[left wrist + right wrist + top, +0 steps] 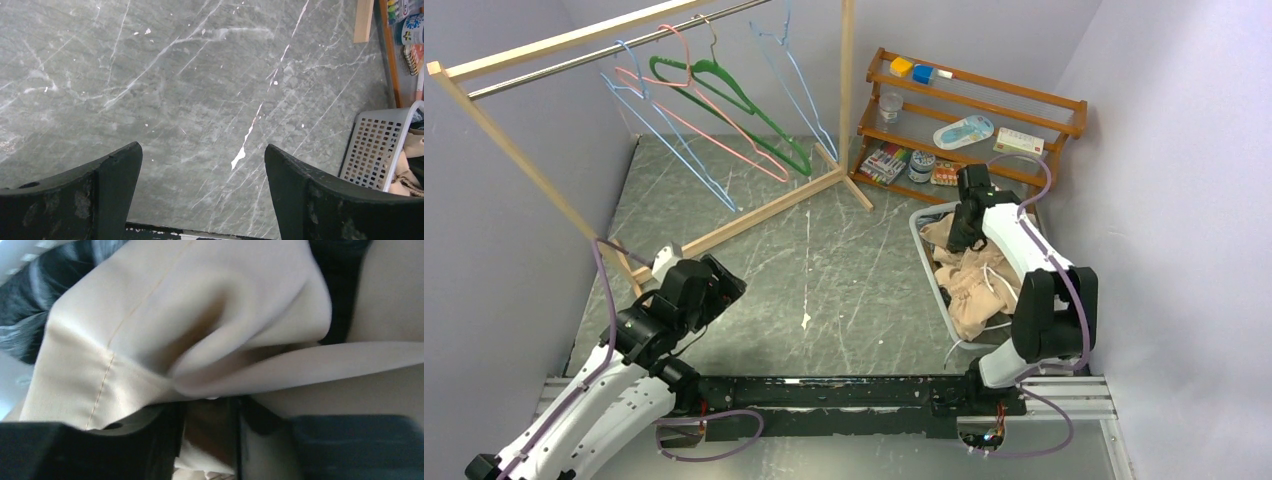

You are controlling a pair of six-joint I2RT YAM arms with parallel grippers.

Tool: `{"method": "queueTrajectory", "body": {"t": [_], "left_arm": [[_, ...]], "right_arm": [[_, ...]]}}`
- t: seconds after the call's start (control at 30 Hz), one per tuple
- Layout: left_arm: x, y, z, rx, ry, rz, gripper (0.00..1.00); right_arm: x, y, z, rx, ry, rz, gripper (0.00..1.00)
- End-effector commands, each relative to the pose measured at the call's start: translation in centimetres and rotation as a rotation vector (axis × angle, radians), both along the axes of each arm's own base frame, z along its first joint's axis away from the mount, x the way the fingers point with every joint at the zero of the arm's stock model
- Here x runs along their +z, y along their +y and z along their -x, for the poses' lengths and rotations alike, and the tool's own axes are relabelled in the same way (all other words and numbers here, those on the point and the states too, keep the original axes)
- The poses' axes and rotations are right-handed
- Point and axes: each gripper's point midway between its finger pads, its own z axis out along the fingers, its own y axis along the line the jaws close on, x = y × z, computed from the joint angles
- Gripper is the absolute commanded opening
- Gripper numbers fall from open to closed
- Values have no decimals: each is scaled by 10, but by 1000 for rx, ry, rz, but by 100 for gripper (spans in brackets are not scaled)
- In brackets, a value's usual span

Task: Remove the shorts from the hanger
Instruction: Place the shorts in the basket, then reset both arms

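No shorts hang on the rack; the blue point(664, 135), pink point(694, 115), green point(724, 95) and light blue point(789, 70) hangers are bare. Beige and tan shorts point(969, 285) lie heaped in the grey basket point(927, 265) at the right. My right gripper point(964, 225) is down in the basket's far end. In the right wrist view its jaws point(207, 410) are part open and opening, with the light beige shorts cloth point(190, 315) let go; dark patterned cloth point(30, 300) shows behind. My left gripper point(709, 285) hangs open and empty over the marble table point(202, 170).
The wooden clothes rack point(534, 170) spans the far left, its base bar crossing the table. A wooden shelf point(974, 110) with small items stands at the back right, beside the basket. The basket's perforated wall point(372, 150) shows at the left wrist view's right edge.
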Motion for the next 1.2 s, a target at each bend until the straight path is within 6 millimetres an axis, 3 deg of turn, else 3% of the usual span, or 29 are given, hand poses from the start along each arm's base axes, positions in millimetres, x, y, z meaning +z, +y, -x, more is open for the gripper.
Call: {"method": "queueTrajectory", "body": {"t": [0.0,0.13,0.33,0.43,0.53,0.6,0.73,1.0,1.17], "left_arm": [[23,4,-7,2,-56,-20,96],[35,13,-6,12,-70,-60,98],[61,37,-3,110,-85,-123,98],[85,50,-2,145,-127,-160,97],[114,67,-2,172,-184,-231,98],[136,77,-3,182,-223,-289,100],[168,90,-12,161,-289,-426,100],[194,105,-33,198,-324,-630,99],[216,98,-43,147,-364,-663,99]], "right_arm": [[23,-12,7,-53,-28,74,46],[74,-7,-6,-31,-236,30,60],[164,12,-23,32,-560,-82,68],[211,24,-26,84,-752,-153,82],[244,42,-26,183,-919,-225,86],[252,52,-24,219,-981,-271,91],[252,57,-23,227,-1019,-308,92],[245,69,-14,329,-1010,-332,92],[236,69,-13,334,-981,-320,92]]}}
